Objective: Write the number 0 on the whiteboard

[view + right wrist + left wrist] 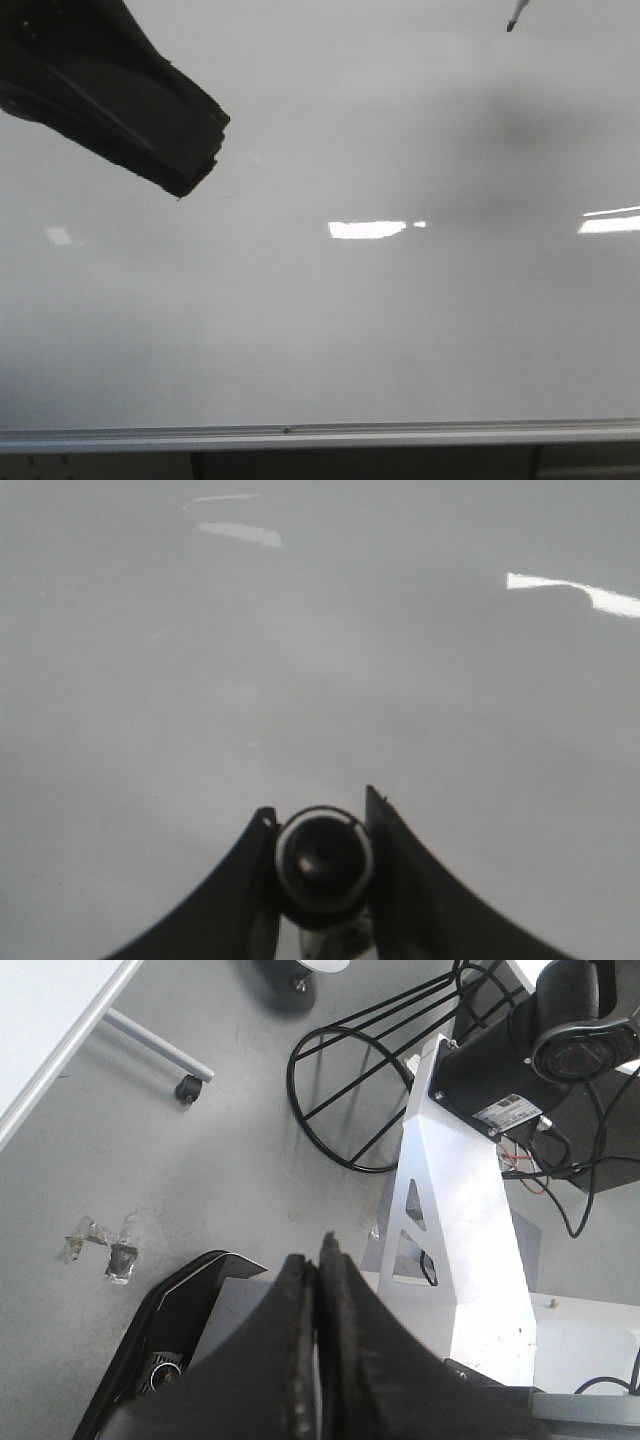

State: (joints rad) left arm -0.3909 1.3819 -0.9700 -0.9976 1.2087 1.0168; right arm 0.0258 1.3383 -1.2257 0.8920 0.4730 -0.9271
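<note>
The whiteboard point(320, 330) fills the front view, glossy and pale grey, and I see no number 0 on it in any view. My left gripper point(198, 162) hangs dark over the board's upper left; in its wrist view the left gripper point(316, 1252) has its jaws pressed together with nothing between them. Seen end-on, my right gripper point(320, 815) is shut on a black marker point(322, 865), pointing at the whiteboard point(300, 630). Only the marker tip point(512, 22) enters the front view, at the top right, just off the board surface.
A silver rail point(300, 435) runs along the board's lower edge. Bright rectangular light reflections point(366, 229) sit mid-board. The left wrist view looks down at the floor, with a black wire frame point(365, 1090), a white robot stand point(460, 1220) and a table leg caster point(188, 1087).
</note>
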